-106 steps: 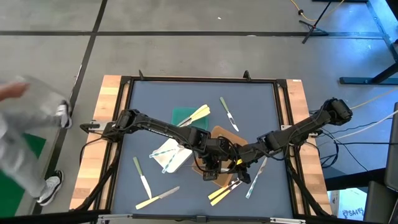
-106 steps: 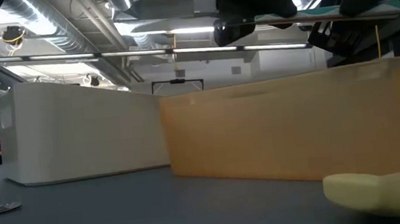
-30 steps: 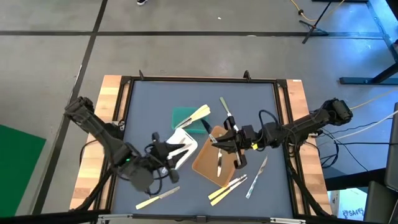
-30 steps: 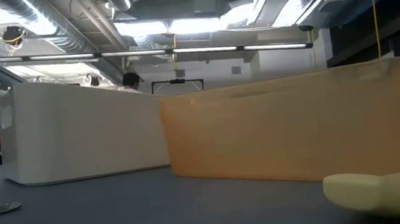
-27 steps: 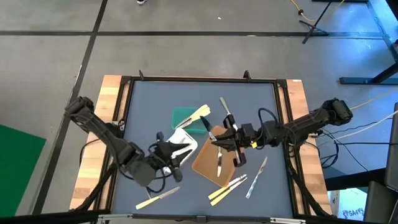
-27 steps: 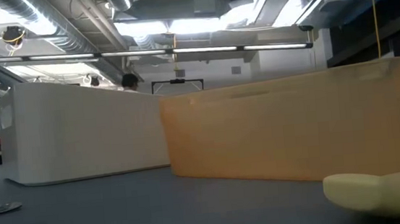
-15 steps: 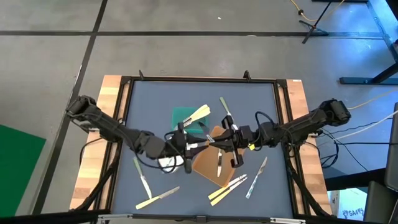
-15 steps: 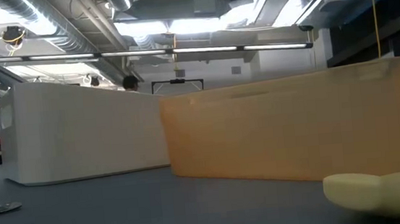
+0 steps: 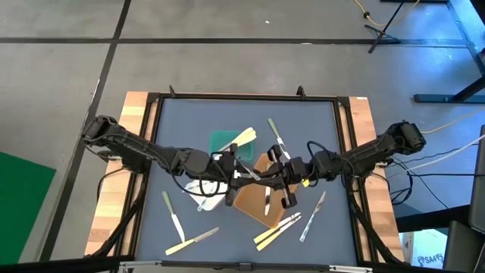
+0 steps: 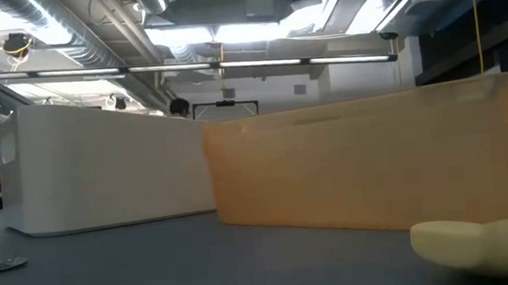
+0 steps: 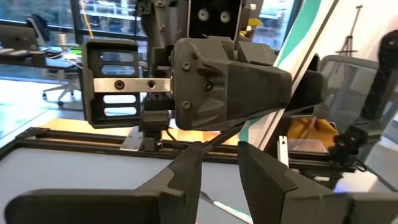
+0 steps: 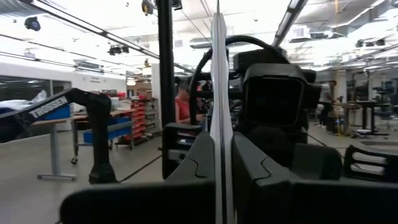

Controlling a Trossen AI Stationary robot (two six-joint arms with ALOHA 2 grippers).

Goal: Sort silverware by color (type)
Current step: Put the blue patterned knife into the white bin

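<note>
The left arm has swung in from the near left of the counter to its middle, and the left hand (image 9: 239,177) now faces the right hand (image 9: 267,175) almost tip to tip; the right arm has barely shifted.

The piece in play is a thin whitish utensil (image 12: 217,74), clenched edge-on in the right hand and held up off the counter, above the edge of the brown tray (image 9: 250,203) nearest the white tray (image 9: 200,202). Held by one end with the rest standing free, it looks offered for a handover or a regrip, probably because the tray it belongs in is easier for the other arm to reach. The left hand is part open and not grasping anything.

The other silverware is partly sorted. One pale utensil (image 9: 267,199) lies in the brown tray, and cream ones (image 9: 242,138) rest across the green tray (image 9: 221,141) at the far side. Loose pieces remain on the counter (image 9: 182,129):
- an olive-handled one (image 9: 173,214) and a cream one (image 9: 192,241) near the left front
- cream ones (image 9: 276,230) just off the brown tray's front corner
- a translucent one (image 9: 314,215) beside them
- an olive-handled one (image 9: 277,137) at the back

From table height, the white and brown trays stand side by side with a cream utensil (image 10: 484,242) lying in front.
</note>
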